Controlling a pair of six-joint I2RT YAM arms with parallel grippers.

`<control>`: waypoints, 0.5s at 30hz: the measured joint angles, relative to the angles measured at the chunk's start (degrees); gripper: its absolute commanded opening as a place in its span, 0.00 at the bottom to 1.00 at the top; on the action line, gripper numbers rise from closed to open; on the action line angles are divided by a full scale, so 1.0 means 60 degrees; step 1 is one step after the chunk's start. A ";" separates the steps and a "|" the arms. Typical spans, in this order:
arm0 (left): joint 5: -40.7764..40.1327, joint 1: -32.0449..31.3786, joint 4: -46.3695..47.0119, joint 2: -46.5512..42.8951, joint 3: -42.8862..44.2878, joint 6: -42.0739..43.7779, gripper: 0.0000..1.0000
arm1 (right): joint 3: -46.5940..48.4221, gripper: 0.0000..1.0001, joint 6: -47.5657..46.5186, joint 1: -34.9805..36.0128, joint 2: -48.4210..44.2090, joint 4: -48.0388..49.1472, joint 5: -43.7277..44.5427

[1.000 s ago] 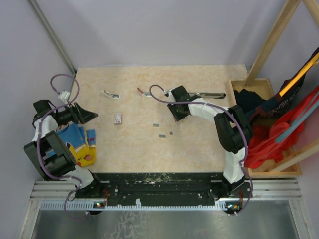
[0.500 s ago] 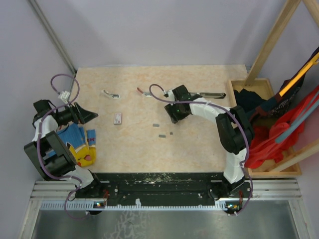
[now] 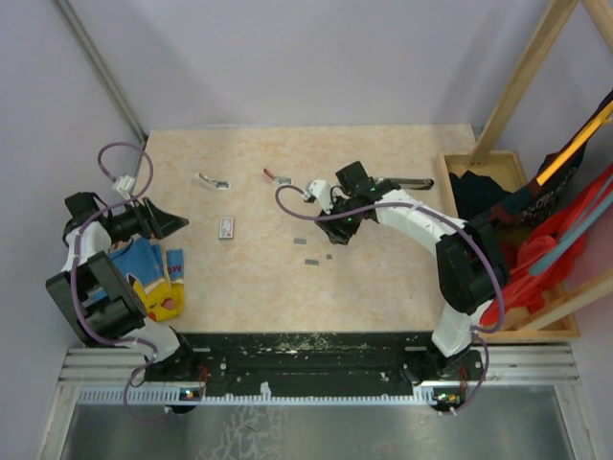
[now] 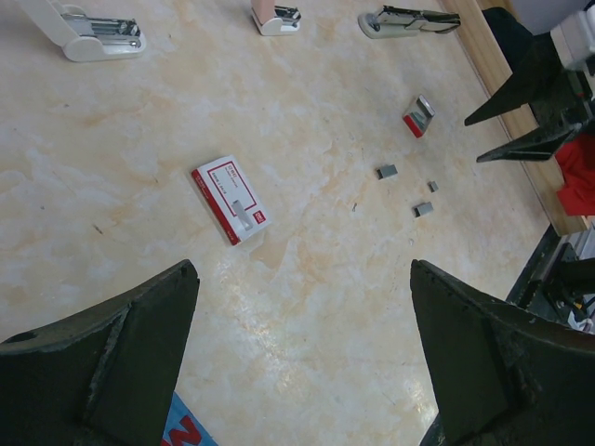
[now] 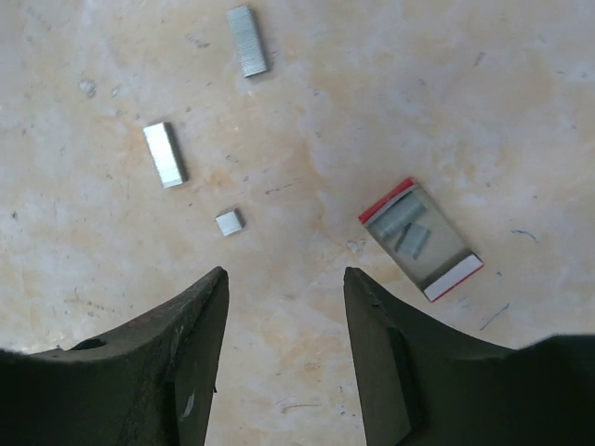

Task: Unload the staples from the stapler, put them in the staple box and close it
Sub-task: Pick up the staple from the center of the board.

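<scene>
Overhead, the stapler (image 3: 412, 181) lies 3-to-9, at 2 o'clock from the nearer right gripper (image 3: 343, 228), whose jaws are apart and empty.

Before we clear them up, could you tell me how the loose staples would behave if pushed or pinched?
The staples lie thin and flat on the smooth table, so they probably slide readily. The differing lengths suggest that strips may snap when pinched.
</scene>
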 measured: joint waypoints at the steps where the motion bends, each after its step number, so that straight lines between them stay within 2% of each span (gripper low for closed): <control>1: 0.0004 0.0000 -0.0011 0.0000 0.0004 0.0004 1.00 | -0.0051 0.50 -0.0372 0.0066 0.0004 -0.0164 -0.0084; 8: 0.0004 0.0000 -0.0029 0.0000 0.0000 0.0007 1.00 | -0.0066 0.45 -0.1989 0.0750 0.0535 -0.0645 -0.0229; 15: 0.0040 0.0000 -0.0051 0.0055 0.0000 0.0015 1.00 | -0.0189 0.45 -0.2361 0.1031 0.1071 -0.0619 0.0011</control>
